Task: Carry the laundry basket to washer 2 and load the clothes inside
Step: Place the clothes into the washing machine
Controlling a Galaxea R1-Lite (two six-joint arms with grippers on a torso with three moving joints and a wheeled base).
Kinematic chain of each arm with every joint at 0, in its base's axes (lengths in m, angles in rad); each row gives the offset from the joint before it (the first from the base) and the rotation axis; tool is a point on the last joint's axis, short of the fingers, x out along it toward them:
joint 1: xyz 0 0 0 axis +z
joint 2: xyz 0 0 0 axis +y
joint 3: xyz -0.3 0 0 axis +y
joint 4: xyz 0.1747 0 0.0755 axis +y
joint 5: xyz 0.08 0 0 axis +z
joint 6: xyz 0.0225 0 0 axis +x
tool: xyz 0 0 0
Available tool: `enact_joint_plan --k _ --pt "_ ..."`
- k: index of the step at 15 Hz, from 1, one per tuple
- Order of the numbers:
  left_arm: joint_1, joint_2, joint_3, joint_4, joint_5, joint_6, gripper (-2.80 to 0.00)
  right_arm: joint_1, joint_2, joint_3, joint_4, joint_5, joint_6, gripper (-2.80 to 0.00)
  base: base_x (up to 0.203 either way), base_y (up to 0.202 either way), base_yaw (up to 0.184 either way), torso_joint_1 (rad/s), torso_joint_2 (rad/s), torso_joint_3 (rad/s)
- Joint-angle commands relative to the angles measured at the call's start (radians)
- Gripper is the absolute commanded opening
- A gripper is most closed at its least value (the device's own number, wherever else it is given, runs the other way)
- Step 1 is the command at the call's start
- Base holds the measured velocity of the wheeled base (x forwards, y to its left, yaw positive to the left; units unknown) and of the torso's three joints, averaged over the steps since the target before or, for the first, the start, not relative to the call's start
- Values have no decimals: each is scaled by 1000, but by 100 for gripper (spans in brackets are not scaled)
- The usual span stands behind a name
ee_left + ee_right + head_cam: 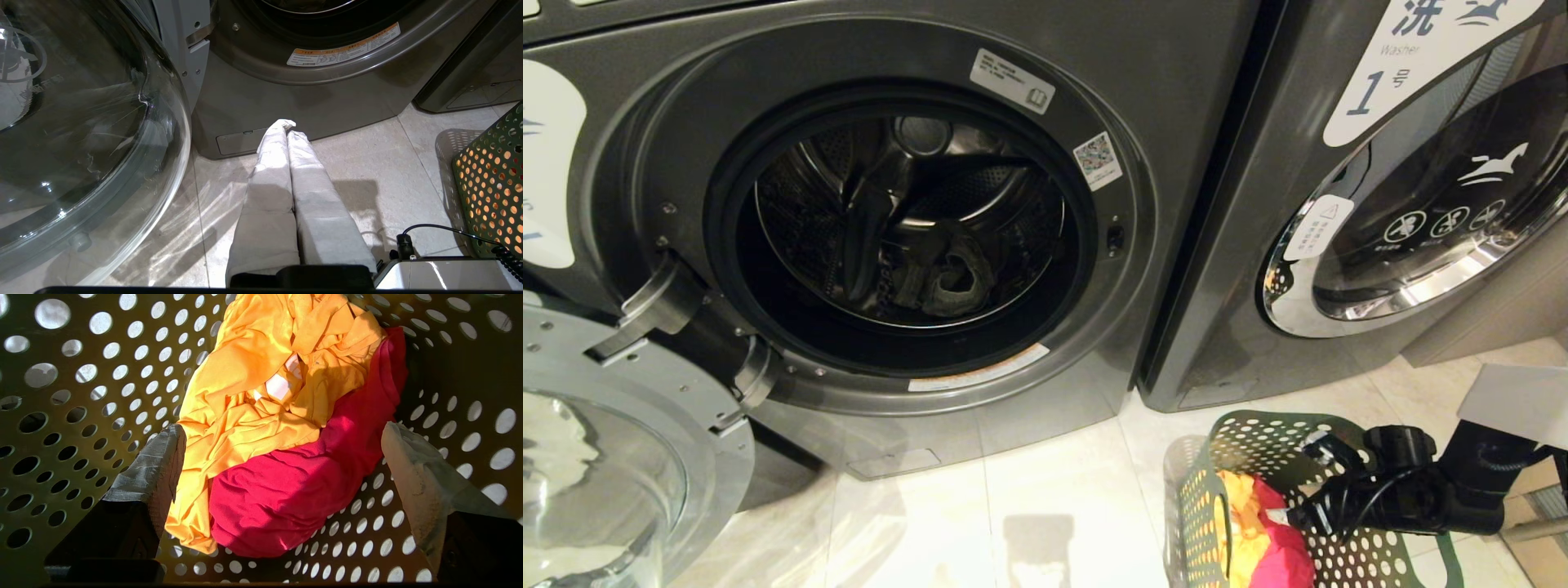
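Clothes (278, 449), basket (1258, 441) at 5 o'clock: right gripper (282, 457) spread wide above, should sink, pinch deep; left gripper (288, 126) closed, parked.

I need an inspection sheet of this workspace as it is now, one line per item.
Surface: pale floor tiles.
Job's things: open washer with a dark garment in the drum; green laundry basket holding a yellow cloth and a red cloth.
Clutter: nothing seen.
End effectors: right end effector open inside the basket, over the cloths; left end effector shut, well above the floor.
Cables: black cable.
Surroundings: washer 1, closed.
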Motion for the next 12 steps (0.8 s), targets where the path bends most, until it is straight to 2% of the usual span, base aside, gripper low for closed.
enact_joint_plan --k 1,4,12 --pt "0 0 0 0 0 0 -280 0 69 -43 -18 16 -3 0 0 0 0 0 0 0" --pt "0 0 0 0 0 0 -280 0 139 -100 -53 75 -7 0 0 0 0 0 0 0" --pt "0 0 0 0 0 0 -280 0 264 -237 -71 70 -23 0 0 0 0 0 0 0"
